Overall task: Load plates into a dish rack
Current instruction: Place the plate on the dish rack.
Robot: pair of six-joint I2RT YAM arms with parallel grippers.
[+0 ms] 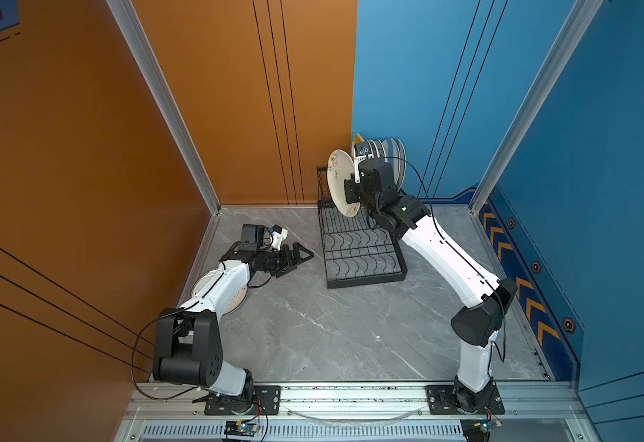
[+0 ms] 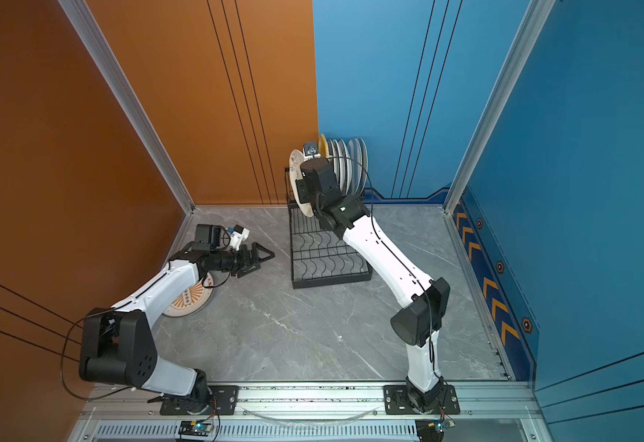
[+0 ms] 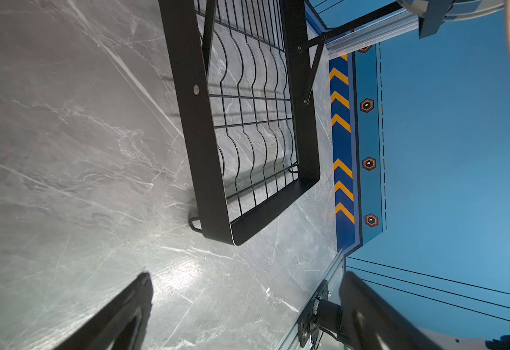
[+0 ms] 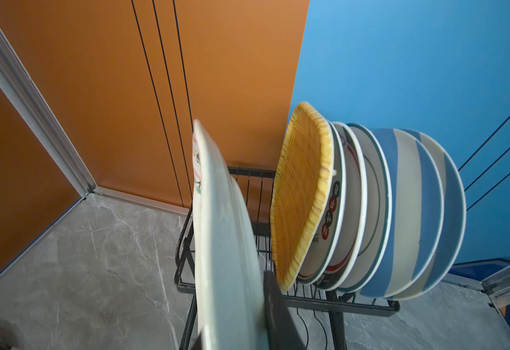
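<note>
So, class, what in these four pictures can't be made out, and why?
- Flat plate: left arm covers much of it in both top views.
- Held plate: printed face nearly edge-on, right wrist view; bottom edge cuts it.
- Rack: raised-tier slots hidden by right arm, top views.

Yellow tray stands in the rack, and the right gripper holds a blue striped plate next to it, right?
Not quite. The right gripper holds a white plate, not a blue striped one, as the right wrist view shows. The yellow tray does stand in the rack next to it.
</note>
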